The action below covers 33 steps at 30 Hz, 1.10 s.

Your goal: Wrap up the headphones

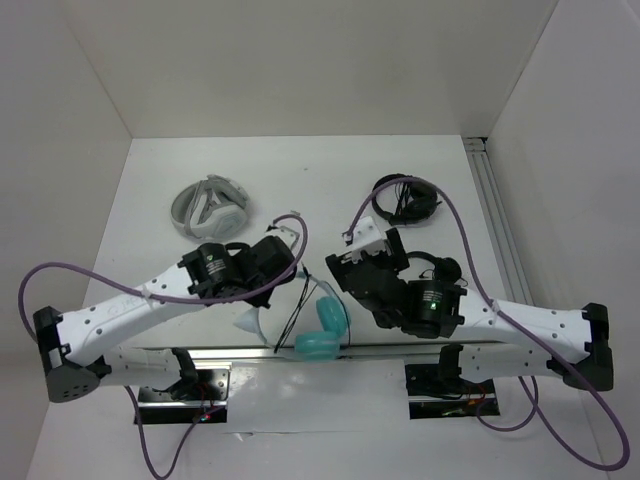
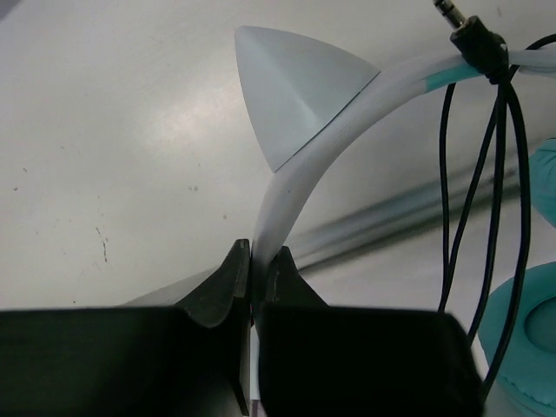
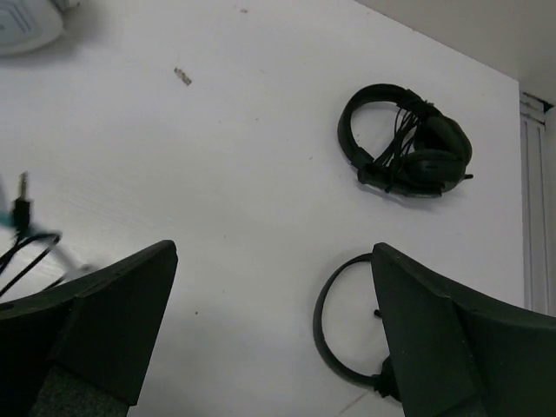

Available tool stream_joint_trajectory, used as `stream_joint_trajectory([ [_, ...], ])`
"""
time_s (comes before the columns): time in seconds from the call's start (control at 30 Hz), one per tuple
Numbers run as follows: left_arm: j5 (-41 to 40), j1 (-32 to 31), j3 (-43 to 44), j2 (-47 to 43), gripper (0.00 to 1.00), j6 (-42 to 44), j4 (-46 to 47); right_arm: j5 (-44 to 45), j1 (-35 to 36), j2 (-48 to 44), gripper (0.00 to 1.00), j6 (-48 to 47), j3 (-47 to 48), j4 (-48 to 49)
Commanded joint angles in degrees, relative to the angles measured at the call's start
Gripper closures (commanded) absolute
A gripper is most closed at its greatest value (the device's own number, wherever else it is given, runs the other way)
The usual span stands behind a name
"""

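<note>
Bright, even light floods the white worktop (image 1: pixel 300 170); shadows are faint and soft. Left of the headphones (image 2: pixel 287 208) lies a mild sheen; their cable (image 3: pixel 30 243) blurs in the right wrist view.

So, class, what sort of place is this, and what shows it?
Likely a robot lab test cell: a white-walled table, two white robot arms bolted at its edge, and teal-cupped headphones, bulky grey-white headphones and black headphones.

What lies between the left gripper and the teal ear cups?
In the left wrist view, black cable strands hang between the left gripper, shut on the headband, and the teal ear cups.
</note>
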Motion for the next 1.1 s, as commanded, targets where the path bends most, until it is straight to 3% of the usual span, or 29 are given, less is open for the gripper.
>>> stream_joint_trajectory([
  [0.0,-4.24,7.21,1.27,4.55,1.00,-3.31,13.83,6.22,-0.20,-2.29,0.00,14.91,5.27,-9.61],
  [0.17,4.97,19.61,0.11,16.23,1.00,0.46,33.88,7.98,1.83,-1.60,0.00,20.89,5.98,-14.02],
  [0.27,8.33,23.04,5.82,27.28,1.00,5.71,43.02,7.37,1.83,-1.06,0.00,22.22,7.21,-16.40],
  [0.37,12.45,27.07,16.78,37.93,1.00,11.17,45.51,5.71,2.35,-1.58,0.00,22.75,7.21,-16.93],
  [0.4,13.42,28.14,24.30,45.54,1.00,12.06,44.55,5.09,2.35,-1.59,0.00,22.75,7.21,-16.93],
  [0.53,18.43,33.41,41.63,60.24,1.00,13.66,39.36,4.38,3.06,-2.64,0.00,22.75,5.89,-15.70],
  [0.73,25.72,40.36,48.54,67.14,1.00,11.81,41.11,5.43,4.20,-2.64,0.00,20.47,4.40,-15.17],
  [1.07,22.48,41.60,51.72,68.91,0.99,19.10,36.99,4.90,4.20,-3.17,0.00,16.59,3.26,-10.16],
])
